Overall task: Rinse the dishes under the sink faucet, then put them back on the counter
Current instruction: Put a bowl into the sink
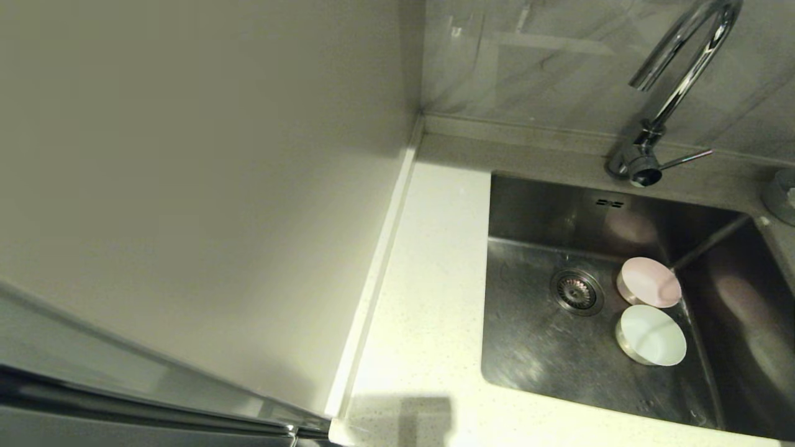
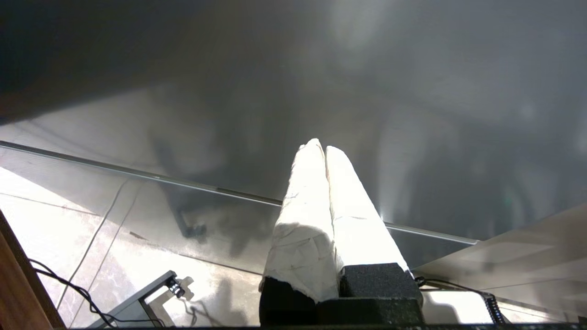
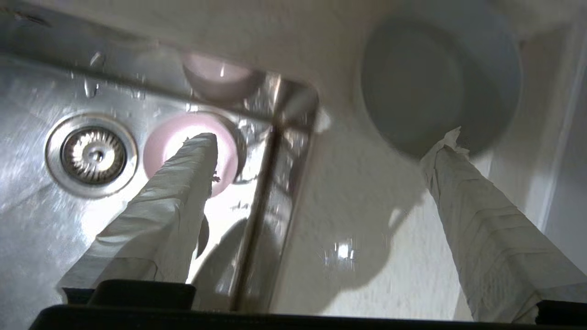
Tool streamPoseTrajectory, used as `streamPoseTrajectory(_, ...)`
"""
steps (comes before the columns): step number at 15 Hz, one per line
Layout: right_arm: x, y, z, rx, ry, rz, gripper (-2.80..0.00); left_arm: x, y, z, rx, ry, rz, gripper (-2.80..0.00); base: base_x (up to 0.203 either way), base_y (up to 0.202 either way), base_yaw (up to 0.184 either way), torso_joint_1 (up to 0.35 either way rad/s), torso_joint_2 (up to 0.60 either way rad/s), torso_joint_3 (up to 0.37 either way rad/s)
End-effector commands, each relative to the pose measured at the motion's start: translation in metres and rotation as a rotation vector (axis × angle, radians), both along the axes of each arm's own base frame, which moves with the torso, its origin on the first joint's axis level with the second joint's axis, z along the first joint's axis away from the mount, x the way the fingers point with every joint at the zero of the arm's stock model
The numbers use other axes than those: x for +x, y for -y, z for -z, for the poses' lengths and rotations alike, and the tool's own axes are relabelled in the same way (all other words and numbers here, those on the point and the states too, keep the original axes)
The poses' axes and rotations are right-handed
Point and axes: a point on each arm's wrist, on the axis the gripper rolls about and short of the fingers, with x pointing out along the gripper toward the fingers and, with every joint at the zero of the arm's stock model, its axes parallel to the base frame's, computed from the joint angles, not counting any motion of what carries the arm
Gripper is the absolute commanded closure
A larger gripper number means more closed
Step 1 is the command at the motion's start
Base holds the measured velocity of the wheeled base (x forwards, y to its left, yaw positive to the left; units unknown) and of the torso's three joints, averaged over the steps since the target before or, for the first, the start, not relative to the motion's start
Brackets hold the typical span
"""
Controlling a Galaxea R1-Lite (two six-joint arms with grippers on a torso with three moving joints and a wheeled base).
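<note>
With the pink bowl (image 1: 649, 282) and mint-white bowl (image 1: 651, 335) lying in the sink (image 1: 534, 347), the empty, wide-open right gripper (image 3: 321, 146) hovers near the blue bowl (image 3: 440, 82) on the counter (image 3: 357, 220), probably its next pick; the left gripper (image 2: 319, 149) is parked closed.

**Premises: domestic kitchen, sink area**

A square stainless steel sink (image 1: 528, 347) is set into a white speckled stone-like bench (image 1: 428, 298) with a low raised back edge. A chrome gooseneck faucet (image 1: 677, 81) with a thin side lever stands behind the basin. A round perforated drain strainer (image 1: 576, 291) sits in the basin floor. Grey marble-look tiling (image 1: 546, 56) lines the rear wall; a plain off-white panel (image 1: 205, 186) closes the side. A pale pink bowl (image 1: 649, 282) and a mint-white bowl (image 1: 651, 335) lie in the basin.
</note>
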Motion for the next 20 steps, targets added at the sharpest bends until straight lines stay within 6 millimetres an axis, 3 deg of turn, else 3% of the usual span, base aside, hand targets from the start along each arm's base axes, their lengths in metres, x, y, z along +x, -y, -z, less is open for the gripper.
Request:
streamPoseTrajectory(1, 0.008, -0.006, 0.002, -0.012, -0.002, -0.010, -2.80, 0.000, 0.000, 0.000, -0.001, 0.003, -0.001, 0.00, 0.000, 0.000, 0.000, 0.000, 0.00, 0.000)
streamPoseTrajectory(4, 0.017, -0.010, 0.003, -0.059, -0.017, 0.056, -2.80, 0.000, 0.000, 0.000, 0.000, 0.003, -0.001, 0.00, 0.000, 0.000, 0.000, 0.000, 0.00, 0.000)
streamPoseTrajectory(16, 0.040, -0.011, 0.048, -0.205, 0.077, 0.149, -2.80, 0.000, 0.000, 0.000, -0.001, 0.003, 0.000, 0.00, 0.000, 0.000, 0.000, 0.000, 0.00, 0.000)
streamPoseTrajectory(20, 0.037, -0.011, 0.054, -0.204, 0.053, 0.174, -2.80, 0.000, 0.000, 0.000, -0.001, 0.003, -0.001, 0.00, 0.000, 0.000, 0.000, 0.000, 0.00, 0.000)
